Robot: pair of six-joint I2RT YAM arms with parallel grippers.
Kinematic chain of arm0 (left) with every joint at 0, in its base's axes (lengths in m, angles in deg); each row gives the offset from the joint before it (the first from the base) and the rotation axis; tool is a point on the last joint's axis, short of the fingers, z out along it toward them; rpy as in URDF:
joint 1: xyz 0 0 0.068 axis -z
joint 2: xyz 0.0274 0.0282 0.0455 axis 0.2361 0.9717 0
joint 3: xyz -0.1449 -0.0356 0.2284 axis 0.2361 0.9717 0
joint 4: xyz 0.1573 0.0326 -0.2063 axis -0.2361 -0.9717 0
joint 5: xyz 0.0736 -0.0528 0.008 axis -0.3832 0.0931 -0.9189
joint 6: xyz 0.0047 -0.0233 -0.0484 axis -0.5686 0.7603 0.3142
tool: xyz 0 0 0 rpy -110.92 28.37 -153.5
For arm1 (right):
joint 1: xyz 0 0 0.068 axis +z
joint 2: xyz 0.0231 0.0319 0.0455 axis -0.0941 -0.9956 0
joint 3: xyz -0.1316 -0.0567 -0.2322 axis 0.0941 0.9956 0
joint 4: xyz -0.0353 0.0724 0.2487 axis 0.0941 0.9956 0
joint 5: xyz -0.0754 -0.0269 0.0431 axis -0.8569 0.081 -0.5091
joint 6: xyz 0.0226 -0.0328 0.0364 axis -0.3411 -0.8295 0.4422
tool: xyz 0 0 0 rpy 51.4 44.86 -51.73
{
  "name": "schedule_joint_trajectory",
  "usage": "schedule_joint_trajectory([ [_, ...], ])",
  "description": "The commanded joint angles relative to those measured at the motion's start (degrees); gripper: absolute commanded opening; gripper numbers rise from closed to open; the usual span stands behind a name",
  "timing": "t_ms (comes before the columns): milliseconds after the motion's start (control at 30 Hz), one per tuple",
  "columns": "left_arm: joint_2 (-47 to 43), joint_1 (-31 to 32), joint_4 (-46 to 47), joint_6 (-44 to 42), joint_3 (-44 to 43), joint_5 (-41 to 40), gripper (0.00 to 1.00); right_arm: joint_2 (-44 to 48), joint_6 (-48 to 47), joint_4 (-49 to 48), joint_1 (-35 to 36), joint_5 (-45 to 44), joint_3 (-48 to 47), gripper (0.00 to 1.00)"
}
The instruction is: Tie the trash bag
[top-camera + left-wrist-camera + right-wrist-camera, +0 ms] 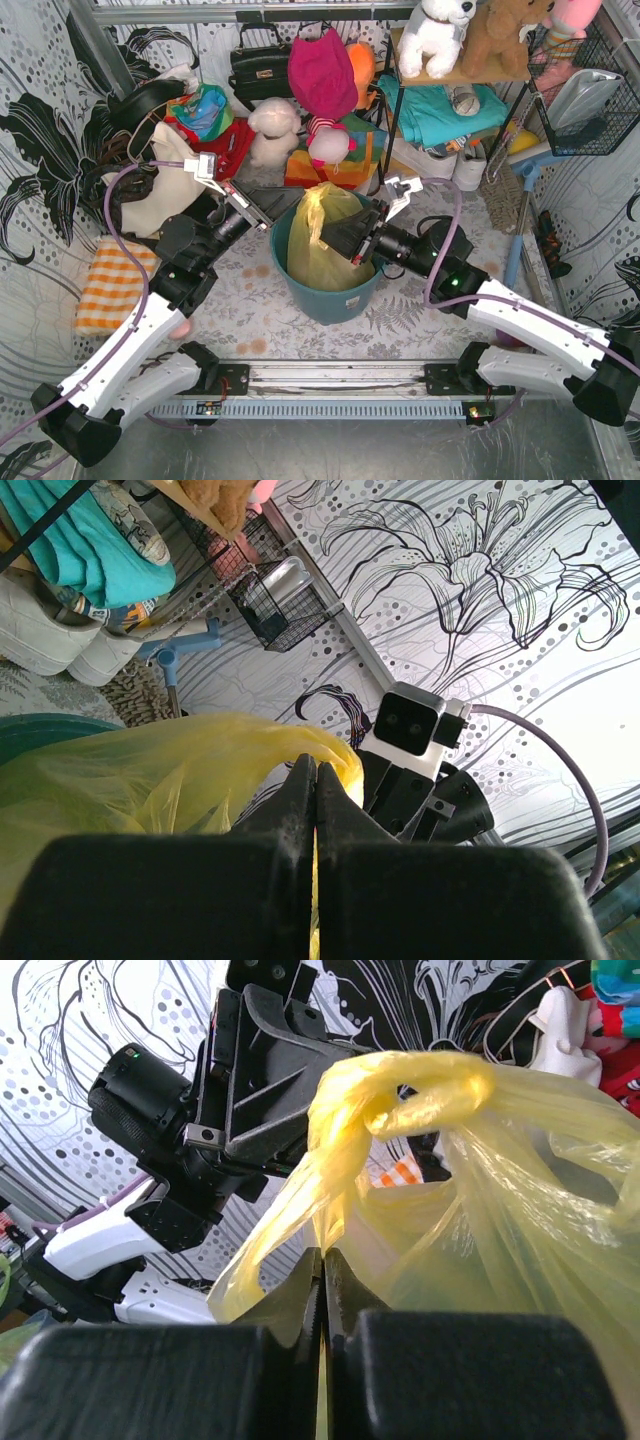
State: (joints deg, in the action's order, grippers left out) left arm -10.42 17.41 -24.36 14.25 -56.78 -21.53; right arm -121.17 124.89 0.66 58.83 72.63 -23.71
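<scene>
Yellow-green plastic sits at the centre of the top view: the trash bag (pixel 315 262) stands inside a teal bin (pixel 330 300) on the table, with its mouth gathered above the rim. The bag's top is approached from both sides. The left gripper (pixel 295 205) is placed at its upper left and the right gripper (pixel 328 236) is pressed against its right flank. How the jaws stand cannot be read from this height.

In the left wrist view, the left fingers (pixel 300 800) are seen shut tight, with a thin sliver of yellow film caught in the seam between them. The rest of the bag billows to their left.

In the right wrist view, the right fingers (pixel 305 1290) are also closed together. A twisted yellow strand runs down into their tips and appears to be pinched there (its loose end trails off to the left). Above, the strand is crossed over itself in a loop (pixel 410 1085), beside the black body of the other arm.

The step in hand is judged to be the tying itself, with a first crossing formed but slack. For the next move, the two held ends would probably need to be drawn apart, steadily and without tearing the film, so that the loop is cinched down.
</scene>
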Motion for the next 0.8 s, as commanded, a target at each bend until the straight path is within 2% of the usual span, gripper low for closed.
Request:
schedule_joint_trajectory([
  [0, -0.43, -0.09, 2.29, -1.54, 0.13, -0.53, 0.0, 3.64, -1.3, 4.19, 0.28, -2.73, -2.36, 0.0],
  [300, -0.84, -0.12, -3.84, -8.1, -3.96, -4.73, 0.0, 7.63, -3.9, 21.16, 0.27, -6.25, -7.19, 0.0],
  [533, -0.14, -0.05, -6.31, -10.17, -6.62, -2.31, 0.0, 8.48, -4.19, 23.44, 0.27, -6.04, -7.24, 0.0],
  [600, 0.05, -0.05, -10.65, -12.83, -9.14, -1.47, 0.09, 8.38, -4.31, 23.22, 0.28, -6.05, -7.24, 0.0],
  [633, 0.06, -0.05, -13.47, -14.35, -10.71, -1.65, 0.08, 8.19, -4.38, 22.91, 0.27, -5.84, -7.32, 0.0],
  [667, 0.0, -0.1, -16.07, -15.87, -12.2, -1.68, 0.02, 7.88, -4.61, 22.47, 0.27, -5.1, -7.56, 0.0],
  [700, -0.18, -0.05, -18.21, -17.52, -13.68, -2.48, 0.0, 7.66, -4.87, 22.37, 0.27, -4.23, -7.81, 0.0],
  [767, -1.13, -0.1, -23.4, -19.36, -15.79, -5.8, 0.0, 7.08, -5.12, 22.91, 0.27, -3.28, -8.73, 0.0],
])
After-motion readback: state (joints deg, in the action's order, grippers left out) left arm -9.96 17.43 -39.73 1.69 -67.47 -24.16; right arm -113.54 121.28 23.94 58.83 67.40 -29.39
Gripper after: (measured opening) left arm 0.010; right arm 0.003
